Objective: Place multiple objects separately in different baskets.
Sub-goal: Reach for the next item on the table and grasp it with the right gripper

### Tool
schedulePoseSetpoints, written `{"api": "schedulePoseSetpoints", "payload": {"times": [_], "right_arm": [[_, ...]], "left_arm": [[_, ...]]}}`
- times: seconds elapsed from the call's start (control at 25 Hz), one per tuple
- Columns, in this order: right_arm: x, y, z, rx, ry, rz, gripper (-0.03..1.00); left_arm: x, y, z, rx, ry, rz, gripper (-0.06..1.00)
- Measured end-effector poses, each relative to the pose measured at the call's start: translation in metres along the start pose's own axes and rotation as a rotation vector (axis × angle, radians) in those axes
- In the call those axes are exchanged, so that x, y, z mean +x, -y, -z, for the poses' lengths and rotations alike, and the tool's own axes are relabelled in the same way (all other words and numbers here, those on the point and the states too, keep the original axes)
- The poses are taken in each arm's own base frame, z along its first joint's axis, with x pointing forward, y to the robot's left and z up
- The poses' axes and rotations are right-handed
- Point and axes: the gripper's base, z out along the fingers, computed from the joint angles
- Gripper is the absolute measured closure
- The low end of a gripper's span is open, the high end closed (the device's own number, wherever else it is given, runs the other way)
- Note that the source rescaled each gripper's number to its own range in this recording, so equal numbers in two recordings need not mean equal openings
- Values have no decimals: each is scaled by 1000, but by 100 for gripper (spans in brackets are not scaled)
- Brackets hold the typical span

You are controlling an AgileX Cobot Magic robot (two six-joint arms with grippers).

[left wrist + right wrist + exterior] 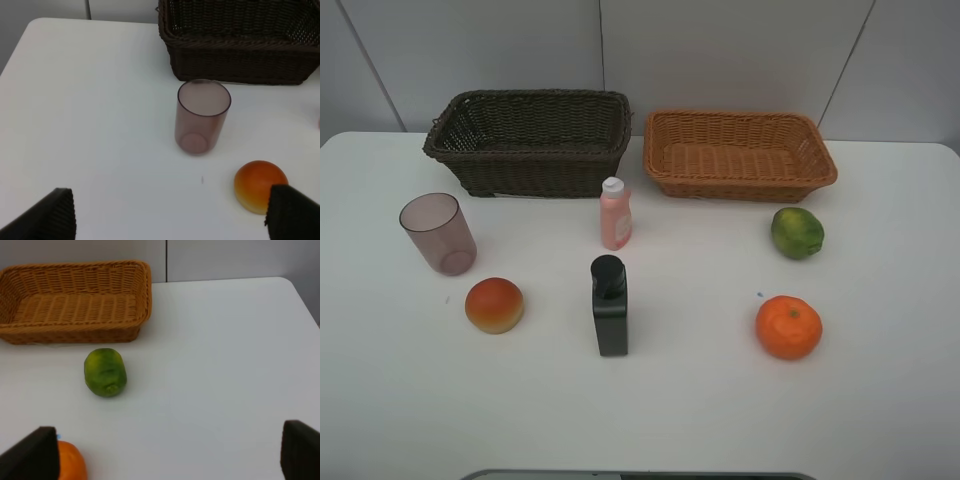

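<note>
Six items lie on the white table. The purple cup (438,233) (201,116) and red-orange fruit (494,305) (260,185) are at the left. The pink bottle (615,214) and black bottle (610,306) stand in the middle. The lime (797,232) (105,372) and orange (788,327) (71,463) are at the right. The dark brown basket (530,141) (240,40) and light tan basket (738,154) (75,300) stand at the back, both empty. My left gripper (170,220) is open, short of the cup. My right gripper (165,455) is open, short of the lime. Neither shows in the exterior view.
The white table (700,410) ends at a grey wall behind the baskets. Its left edge shows in the left wrist view (15,55) and its right edge in the right wrist view (302,300). A dark strip (640,475) lies at the front edge.
</note>
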Motion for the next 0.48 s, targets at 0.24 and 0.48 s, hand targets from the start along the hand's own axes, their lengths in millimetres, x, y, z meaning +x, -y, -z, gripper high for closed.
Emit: {"api": "schedulePoseSetpoints", "payload": {"times": [0.24, 0.48], "right_arm": [[0, 0, 0, 0, 0, 0, 9], [0, 0, 0, 0, 0, 0, 9]], "left_arm": [[0, 0, 0, 0, 0, 0, -3], [0, 0, 0, 0, 0, 0, -3]]}}
